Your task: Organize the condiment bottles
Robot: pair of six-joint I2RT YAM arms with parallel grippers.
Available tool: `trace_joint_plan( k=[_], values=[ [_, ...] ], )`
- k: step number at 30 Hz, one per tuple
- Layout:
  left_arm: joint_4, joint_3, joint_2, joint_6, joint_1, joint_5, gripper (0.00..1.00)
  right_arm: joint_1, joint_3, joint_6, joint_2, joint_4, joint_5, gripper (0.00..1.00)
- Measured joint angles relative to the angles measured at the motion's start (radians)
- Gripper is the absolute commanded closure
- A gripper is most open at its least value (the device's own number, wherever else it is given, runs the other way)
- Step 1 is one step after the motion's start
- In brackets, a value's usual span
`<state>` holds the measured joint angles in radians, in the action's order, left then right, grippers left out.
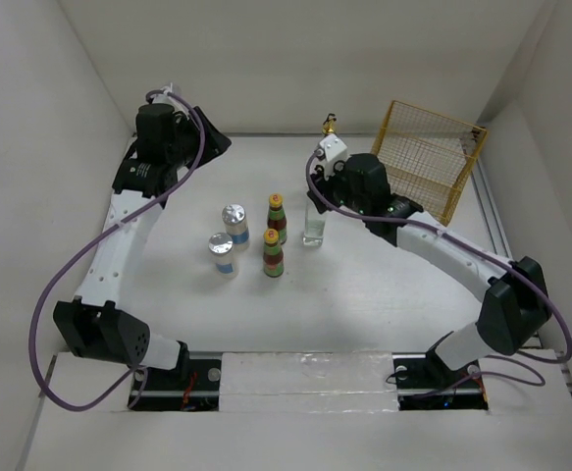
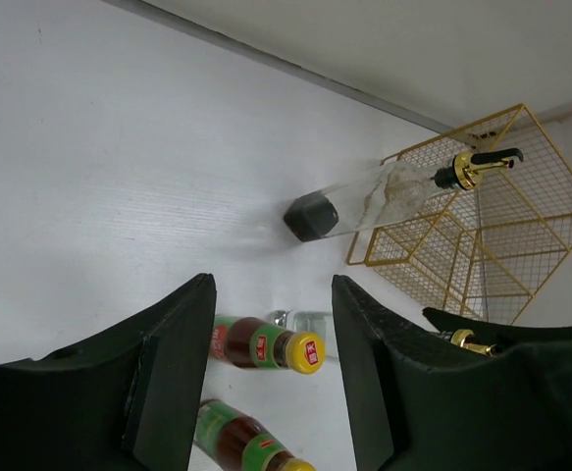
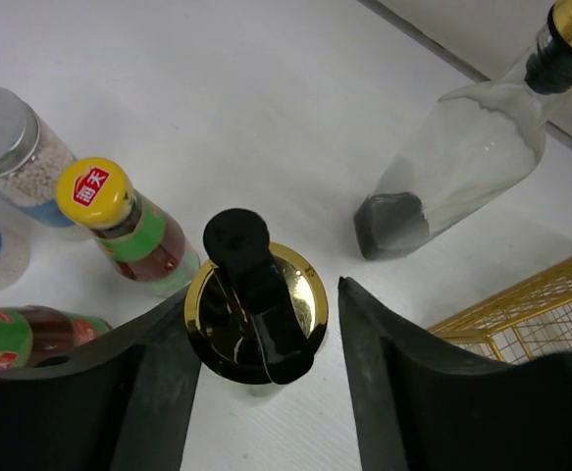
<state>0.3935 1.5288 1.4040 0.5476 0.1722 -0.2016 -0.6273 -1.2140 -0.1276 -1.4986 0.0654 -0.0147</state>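
Two white silver-lidded bottles [image 1: 234, 224] [image 1: 224, 252] and two dark red-and-green-labelled bottles with yellow caps [image 1: 277, 216] [image 1: 273, 252] stand in two pairs mid-table. A clear glass bottle [image 1: 313, 228] stands right of them. My right gripper [image 1: 318, 193] is open above it, jaws either side of its gold cap [image 3: 256, 309] with a gap on the right. The second clear bottle [image 3: 462, 167] stands behind, its gold cap [image 1: 332, 126] showing. My left gripper [image 1: 210, 143] is open and empty [image 2: 271, 285], raised at the back left.
A gold wire basket [image 1: 428, 157] stands at the back right, next to the second clear bottle [image 2: 384, 196]. White walls enclose the table on three sides. A metal rail runs along the right edge [image 1: 496, 231].
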Motion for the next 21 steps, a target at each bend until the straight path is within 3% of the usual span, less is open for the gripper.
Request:
trace_joint_plan(
  k=[3,4,5,9,13,18,21],
  values=[
    [0.001,0.005,0.000,0.000,0.003,0.000,0.54,0.000,0.015,0.005,-0.014,-0.033,-0.002,0.45],
    [0.001,0.005,0.000,0.000,0.005,0.001,0.55,-0.001,0.019,0.005,-0.016,-0.045,-0.003,0.52],
    [0.001,0.005,0.000,0.000,0.008,0.003,0.55,-0.002,0.020,0.005,-0.019,-0.054,-0.003,0.66],
    [0.004,0.005,0.000,0.000,0.019,0.010,0.55,-0.010,0.022,0.004,-0.022,-0.082,0.001,0.85],
    [-0.003,-0.005,-0.006,0.000,0.023,0.013,0.55,-0.014,0.030,-0.003,-0.009,-0.078,0.015,0.92],
    [-0.008,-0.040,-0.029,0.002,0.023,0.012,0.56,-0.016,0.014,-0.007,0.080,0.032,0.034,0.92],
    [-0.007,-0.052,-0.034,0.004,0.023,0.006,0.56,-0.008,-0.089,-0.008,0.132,0.130,0.053,0.92]
  ],
)
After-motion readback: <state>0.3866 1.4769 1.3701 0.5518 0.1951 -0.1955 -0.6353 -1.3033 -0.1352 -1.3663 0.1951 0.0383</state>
